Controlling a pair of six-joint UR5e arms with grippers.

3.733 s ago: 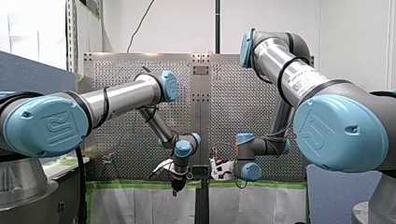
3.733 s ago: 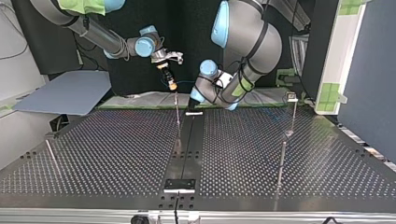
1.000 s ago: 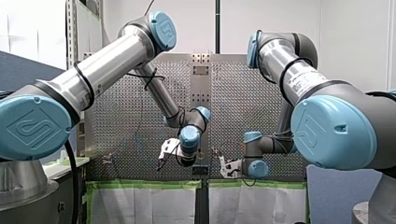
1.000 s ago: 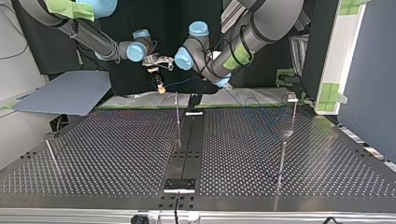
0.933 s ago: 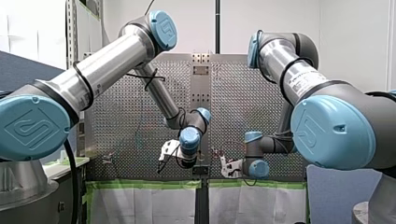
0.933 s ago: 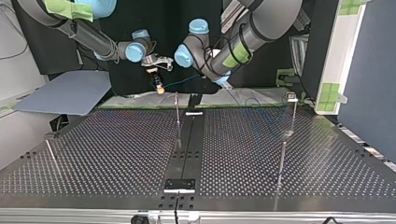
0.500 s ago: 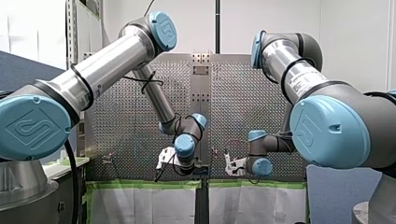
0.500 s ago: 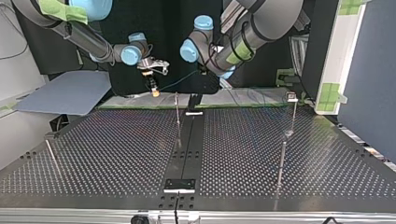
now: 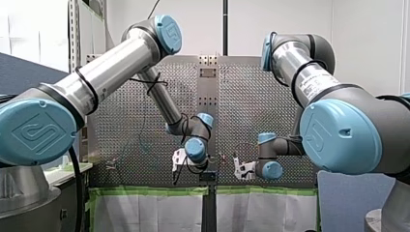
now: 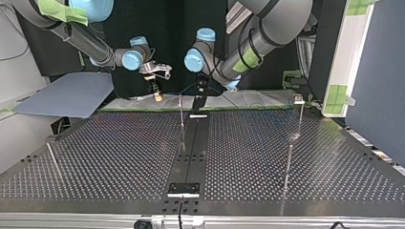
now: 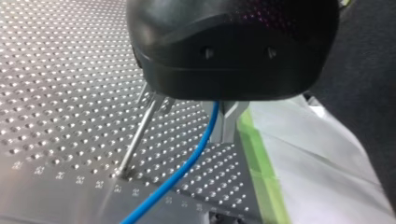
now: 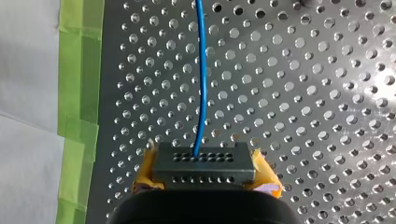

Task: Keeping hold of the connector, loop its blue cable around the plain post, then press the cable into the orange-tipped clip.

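Table: perforated metal table [image 10: 119,157] fills the top view; green tape [image 12: 77,70] lines its edge under the arms.
Right gripper: in the top view my right gripper [image 10: 156,97] points down over that taped edge, at 9 o'clock from the head of a slim post [image 10: 182,119].
Grip: in the right wrist view its yellow pads [image 12: 145,170] pinch a black connector [image 12: 204,164] from both sides.
Connector: held clear of the table, with rows of small holes on its face.
Blue cable: the blue cable [image 12: 201,84] leaves the middle of the connector's face and runs straight ahead over the table. In the top view it stretches from the right gripper towards my left gripper [image 10: 200,89].
Slim post: upright at the table's edge nearest the arms, between the two grippers. Its head looks forked in the left wrist view. Whether the cable touches it cannot be told.
Left gripper: black, hanging at 2 o'clock from the post's head in the top view. In the left wrist view the cable comes out from beneath its body and slants away over the table, beside the post's foot but apart from it. Whether this claw is spread or pinching cannot be told.
Second post: a second post [image 10: 300,114] with a boxy head stands at 3 o'clock, well apart along the same edge.
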